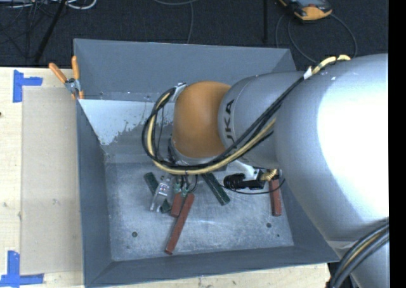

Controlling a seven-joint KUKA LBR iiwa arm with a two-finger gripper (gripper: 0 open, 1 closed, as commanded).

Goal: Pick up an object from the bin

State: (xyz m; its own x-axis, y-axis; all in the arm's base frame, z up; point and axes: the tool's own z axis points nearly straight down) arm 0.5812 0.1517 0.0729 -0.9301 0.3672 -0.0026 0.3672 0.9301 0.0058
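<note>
Because my wrist and its orange cover (198, 118) hang over the middle of the bin (95, 217), most of my end effector (172, 186) is hidden from above. I cannot tell whether it stands wide or narrow, nor whether anything is in it. What shows below the cover is a dark tangle of parts and cables (150, 134), low over the bin's floor and a little nearer the near edge than the centre.

Right under that spot lies a small cluster. A long reddish-brown stick (179, 222) slants from it towards the near edge, its upper end lost beneath me. Just beside that end, on the side of the left edge, is a small silvery piece (158, 198), too small to name. I cannot say whether it touches the stick. A dark green bar (151, 183) lies just beyond it, partly covered. A second dark green bar (217, 191) slants out on the right side of the cluster, its upper end hidden too.

Nearer the right edge, a black thing (240, 183) with something white behind it sits half under my arm (330, 147), and its shape is hard to make out. A short reddish-brown stick (275, 199) lies just beside it, its top meeting the arm's outline.
</note>
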